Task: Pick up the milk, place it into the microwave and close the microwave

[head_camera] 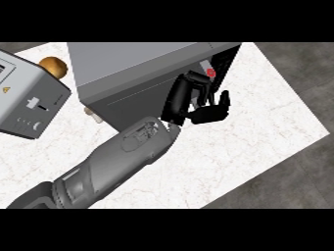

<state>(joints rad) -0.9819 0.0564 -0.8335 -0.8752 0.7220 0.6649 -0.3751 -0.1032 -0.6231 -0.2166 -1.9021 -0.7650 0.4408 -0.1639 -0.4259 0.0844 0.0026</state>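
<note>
Here one hand (pixel 198 100) rests against the microwave's (pixel 137 73) front, fingers partly curled and holding nothing, toward the desk's (pixel 256 127) right end.

One grey forearm (pixel 119 159) comes in from the near left corner and runs diagonally up toward the far right, its wrist close to the centre. At its end the black hand (pixel 195 100) is turned on edge, the back of it facing left and the palm side facing right. Its fingers (pixel 198 81) reach toward the far side and curl over at the tips, while the thumb (pixel 224 100) sticks out to the right. Which arm this is cannot be told. No other arm shows.
</note>
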